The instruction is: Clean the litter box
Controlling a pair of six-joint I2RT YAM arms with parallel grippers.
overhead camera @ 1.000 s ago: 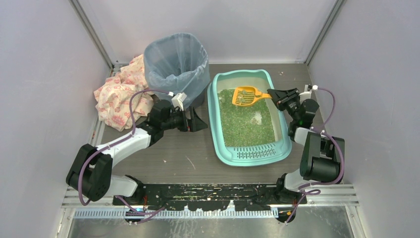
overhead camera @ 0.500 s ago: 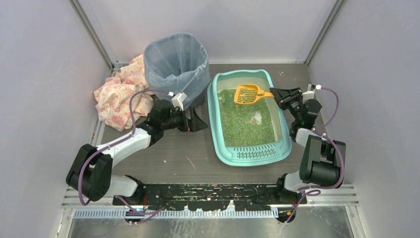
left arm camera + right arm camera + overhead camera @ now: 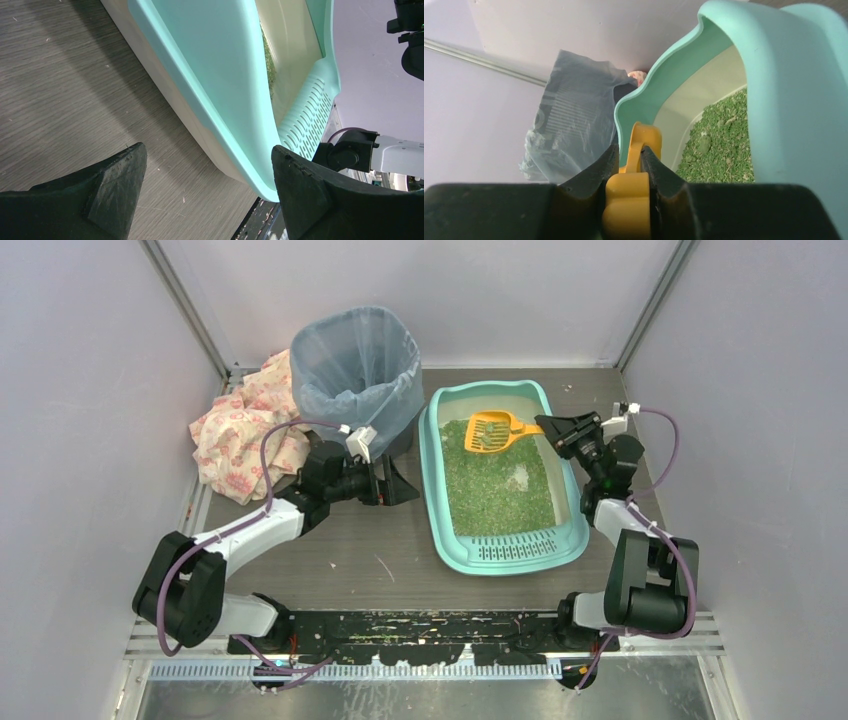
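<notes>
On tabletop [image 3: 350, 550], right of centre: teal litter box [image 3: 510, 565], grate step at near end, green litter inside. Just left of it: left pincer [image 3: 395, 483], spread wide, holding nothing. Farther, at right rim: right pincer [image 3: 550, 428] clamped on orange scoop [image 3: 490, 432] handle. Far left: bag-lined bin [image 3: 355, 370], patterned cloth [image 3: 240, 430].

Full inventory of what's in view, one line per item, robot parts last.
litter box: 1, teal, right of table centre
litter: green granules, inside the litter box
scoop: 1, orange, over the box's far end
bin: 1, blue-grey bag liner, far side, left of the box
cloth: 1, cream with pink print, left of the bin
table: 1, grey-brown
left end effector: open, beside the box's left wall
right end effector: shut on the scoop's handle
</notes>
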